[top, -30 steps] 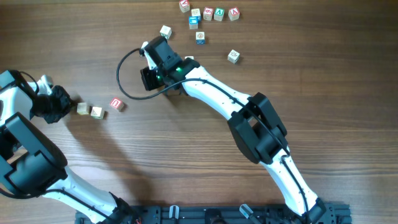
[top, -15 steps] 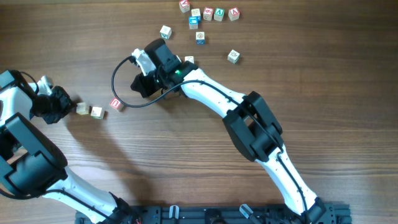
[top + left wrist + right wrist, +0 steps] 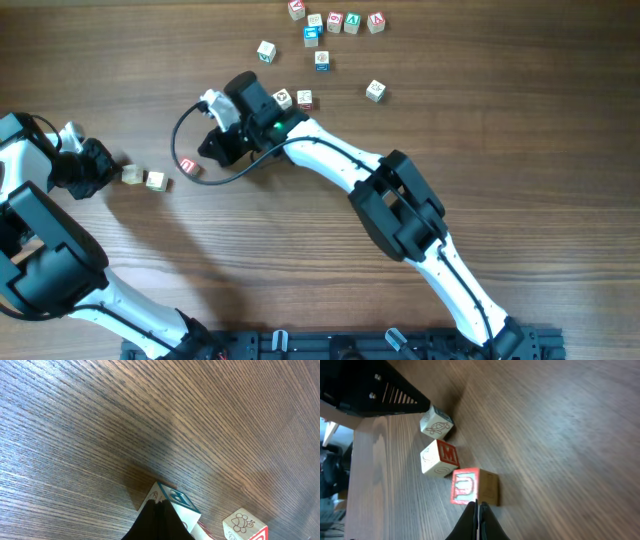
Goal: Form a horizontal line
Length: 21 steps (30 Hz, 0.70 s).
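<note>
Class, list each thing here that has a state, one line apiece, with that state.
left gripper, shut
right gripper, shut, tips by red-marked cube
red-marked cube, askew, out of line with two pale cubes
loose cubes, scattered, flat on table

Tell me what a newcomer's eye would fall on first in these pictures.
The white right arm reaching across the table strikes first, its shut pincer at a red-marked cube. Two pale cubes lie beside the left pincer. Loose coloured cubes scatter along the far edge.
</note>
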Available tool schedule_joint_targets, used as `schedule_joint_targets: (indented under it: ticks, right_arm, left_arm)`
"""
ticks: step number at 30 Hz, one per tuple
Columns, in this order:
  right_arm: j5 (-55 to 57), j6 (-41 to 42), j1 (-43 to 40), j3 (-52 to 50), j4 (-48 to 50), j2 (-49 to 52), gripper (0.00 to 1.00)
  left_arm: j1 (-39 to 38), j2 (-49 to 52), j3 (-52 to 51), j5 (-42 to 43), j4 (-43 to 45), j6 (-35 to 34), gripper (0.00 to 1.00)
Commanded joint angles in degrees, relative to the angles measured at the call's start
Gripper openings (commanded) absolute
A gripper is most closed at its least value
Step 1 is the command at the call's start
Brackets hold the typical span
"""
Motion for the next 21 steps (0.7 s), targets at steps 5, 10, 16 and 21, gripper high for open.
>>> schedule_joint_targets:
  ticks: [5,10,16,21]
  right_arm:
    - [1.68,3.41,0.9,-0.35,2.6,2.89,0.05]
    - [2.27,3.98,0.94,-0.35,3.28,3.19,0.05]
    - [3.04,4.55,0.92,-0.35,3.23,3.19,0.05]
    - [3.52,4.55,0.92,-0.35,3.5,3.19,0.05]
  left_arm:
    - [-0.11,0.15,-0.13,-2.75,-0.28,0.04,0.04]
    - [-0.11,0.15,-0.13,-2.71,-0.28,0.04,0.04]
    - [0.33,-0.28,0.2,-2.69,0.28,0.0,0.04]
    - [1.09,-2.27,1.97,-2.78,0.44,-0.13,0.04]
